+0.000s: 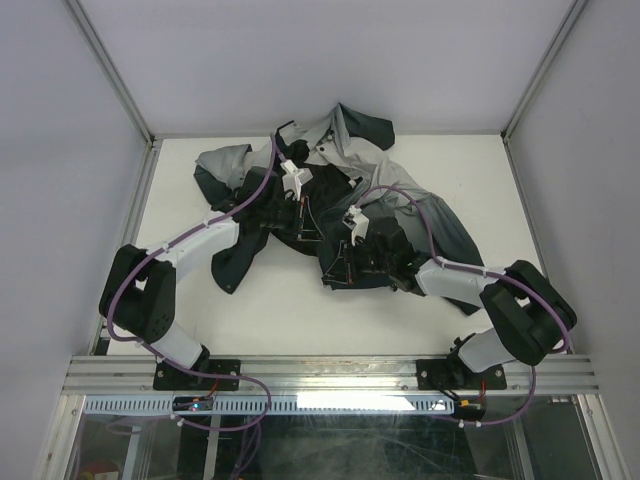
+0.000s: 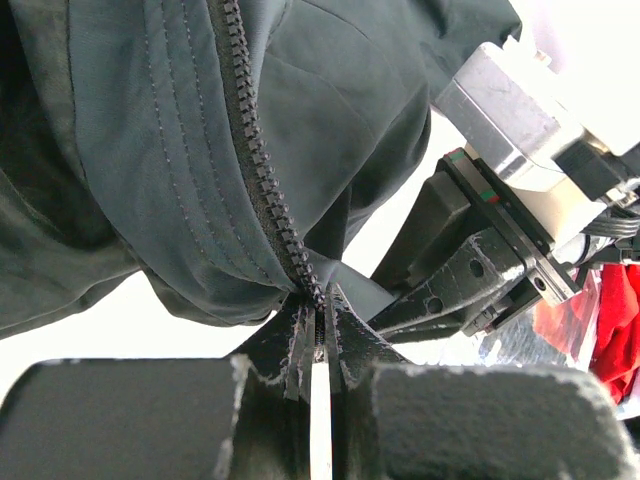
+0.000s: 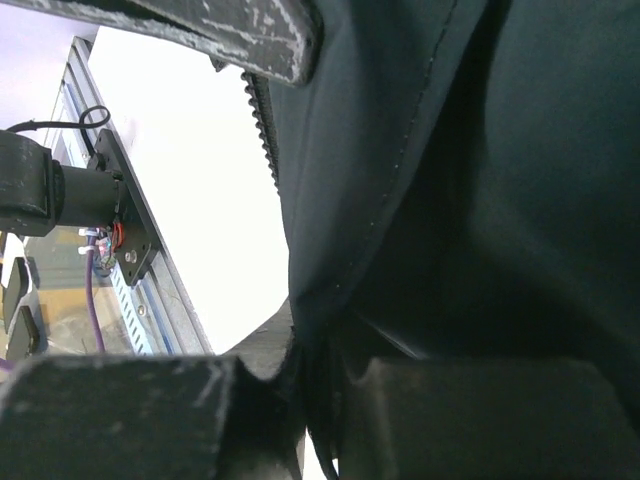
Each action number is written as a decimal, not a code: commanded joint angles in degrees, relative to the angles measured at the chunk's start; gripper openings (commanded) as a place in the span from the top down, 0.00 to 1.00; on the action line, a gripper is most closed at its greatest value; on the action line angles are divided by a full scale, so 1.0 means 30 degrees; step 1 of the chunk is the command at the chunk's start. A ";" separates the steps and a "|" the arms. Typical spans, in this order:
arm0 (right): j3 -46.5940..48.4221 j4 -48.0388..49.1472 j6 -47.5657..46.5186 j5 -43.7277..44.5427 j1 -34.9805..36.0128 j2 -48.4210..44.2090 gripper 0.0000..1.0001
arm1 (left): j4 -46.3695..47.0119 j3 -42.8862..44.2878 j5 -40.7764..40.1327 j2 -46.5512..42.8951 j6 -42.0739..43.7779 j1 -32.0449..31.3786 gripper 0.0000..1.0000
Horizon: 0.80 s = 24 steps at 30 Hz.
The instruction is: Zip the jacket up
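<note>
The jacket (image 1: 345, 140) lies crumpled on the white table (image 1: 300, 320), light grey at the back and dark teal-black toward the front. Its zipper teeth (image 2: 255, 150) run down a stitched front edge into my left gripper (image 2: 320, 325), which is shut on the lower end of that zipper edge. In the top view the left gripper (image 1: 305, 225) sits over the jacket's dark middle. My right gripper (image 1: 345, 262) is close beside it, toward the front and right. The right gripper (image 3: 315, 375) is shut on a fold of dark jacket fabric (image 3: 450, 180). A second run of zipper teeth (image 3: 262, 120) hangs just left of it.
Grey enclosure walls surround the table on three sides. An aluminium rail (image 1: 330, 372) with both arm bases runs along the near edge. The right arm's wrist (image 2: 500, 220) fills the upper right of the left wrist view, with something red (image 2: 610, 320) beyond it.
</note>
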 commanded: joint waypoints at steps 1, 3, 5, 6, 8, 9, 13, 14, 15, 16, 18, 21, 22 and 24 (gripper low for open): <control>0.0831 0.0517 -0.0258 -0.0460 0.0116 -0.0315 1.00 | 0.0557 0.0963 -0.0193 -0.1060 0.0409 0.0058 1.00; 0.1017 0.0758 -0.0156 -0.0581 0.0114 -0.0336 1.00 | 0.0550 0.0893 -0.0368 -0.1382 0.0195 0.0059 0.96; 0.1443 0.1005 -0.0213 -0.0530 0.0083 -0.0418 1.00 | 0.0526 0.0671 -0.0728 -0.1945 -0.0121 0.0101 0.86; 0.1732 0.1050 -0.0438 -0.0536 0.0049 -0.0458 1.00 | 0.0524 0.0550 -0.0874 -0.2276 -0.0329 0.0147 0.80; 0.2217 0.1187 -0.0850 -0.0384 -0.0116 -0.0590 1.00 | 0.0619 0.0240 -0.1031 -0.2807 -0.0843 0.0468 0.74; 0.2418 0.1523 -0.1111 -0.0394 -0.0203 -0.0685 1.00 | 0.0726 0.0060 -0.1055 -0.3596 -0.1118 0.0651 0.71; 0.3078 0.2989 -0.2938 -0.0551 -0.0661 -0.1619 1.00 | 0.1082 -0.0632 -0.1192 -0.5387 -0.2187 0.1797 0.60; 0.2932 0.3810 -0.3500 -0.0297 -0.0674 -0.1952 1.00 | 0.1040 -0.0748 -0.1353 -0.5885 -0.2235 0.2084 0.56; 0.2804 0.4458 -0.4006 -0.0145 -0.0760 -0.2224 1.00 | 0.0859 -0.0847 -0.1767 -0.6317 -0.2164 0.2347 0.52; 0.2751 0.4993 -0.4472 -0.0075 -0.0861 -0.2409 1.00 | 0.0529 -0.0885 -0.2041 -0.6745 -0.1961 0.2566 0.49; 0.2964 0.5135 -0.4902 -0.0321 -0.1199 -0.2594 1.00 | -0.0749 -0.0727 -0.3539 -0.7251 -0.1100 0.2769 0.45; 0.3465 0.4180 -0.5101 -0.0589 -0.1654 -0.2719 1.00 | -0.3791 -0.0320 -0.6767 -0.7463 -0.0207 0.2859 0.40; 0.3548 0.3523 -0.5290 -0.0569 -0.1699 -0.2800 1.00 | -0.5215 -0.0262 -0.8016 -0.7476 -0.0025 0.2945 0.39; 0.3379 0.3088 -0.5464 -0.0466 -0.1720 -0.3089 1.00 | -0.7286 -0.0166 -1.0547 -0.7397 0.0101 0.3175 0.36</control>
